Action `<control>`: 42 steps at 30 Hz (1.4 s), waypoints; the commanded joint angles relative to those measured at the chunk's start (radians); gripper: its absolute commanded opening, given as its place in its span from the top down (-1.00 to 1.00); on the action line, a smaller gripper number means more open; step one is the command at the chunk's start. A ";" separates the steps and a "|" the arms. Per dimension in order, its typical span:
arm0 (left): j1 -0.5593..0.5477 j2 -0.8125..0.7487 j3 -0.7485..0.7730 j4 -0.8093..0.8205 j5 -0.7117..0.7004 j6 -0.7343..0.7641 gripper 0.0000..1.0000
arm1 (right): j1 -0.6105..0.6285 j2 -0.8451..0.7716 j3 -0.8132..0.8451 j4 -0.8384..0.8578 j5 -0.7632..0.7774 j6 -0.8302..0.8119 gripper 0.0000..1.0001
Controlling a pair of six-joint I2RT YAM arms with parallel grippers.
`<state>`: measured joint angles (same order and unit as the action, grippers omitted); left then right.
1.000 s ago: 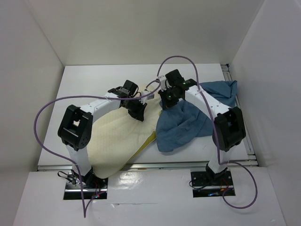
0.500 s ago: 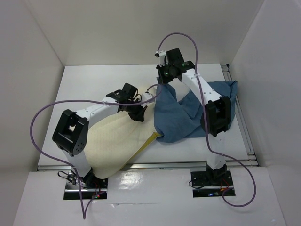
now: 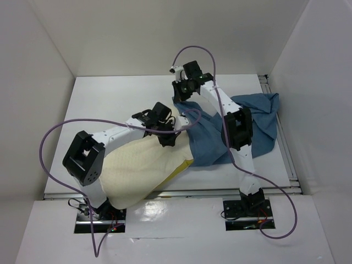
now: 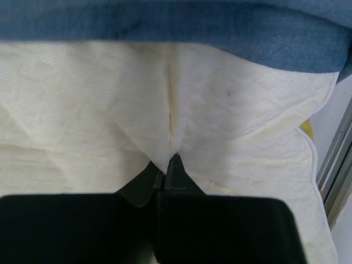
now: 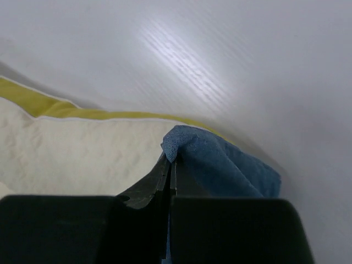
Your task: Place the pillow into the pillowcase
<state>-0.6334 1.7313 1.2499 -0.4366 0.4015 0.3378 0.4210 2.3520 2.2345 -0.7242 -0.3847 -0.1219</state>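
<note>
White table (image 3: 110,93), pillow (image 4: 82,110) in L tool (image 4: 166,160)

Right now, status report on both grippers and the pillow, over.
Left gripper shut on pillow. Right gripper shut on pillowcase hem, held at pillow's far end. Most of pillow outside. Purple cable loops between grippers.

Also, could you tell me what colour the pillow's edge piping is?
Yellow piping, clearest in the right wrist view.

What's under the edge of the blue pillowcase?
The cream pillow runs under the pillowcase edge. Its far end is covered, so how far in it reaches cannot be seen.
</note>
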 commanded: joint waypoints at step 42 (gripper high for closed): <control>-0.151 -0.097 0.115 0.059 -0.179 -0.054 0.17 | 0.050 -0.186 -0.138 -0.083 -0.354 -0.076 -0.30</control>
<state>-0.8196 1.7008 1.3113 -0.4393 0.2600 0.3370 0.4831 2.2646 2.0548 -0.8303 -0.8196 -0.2241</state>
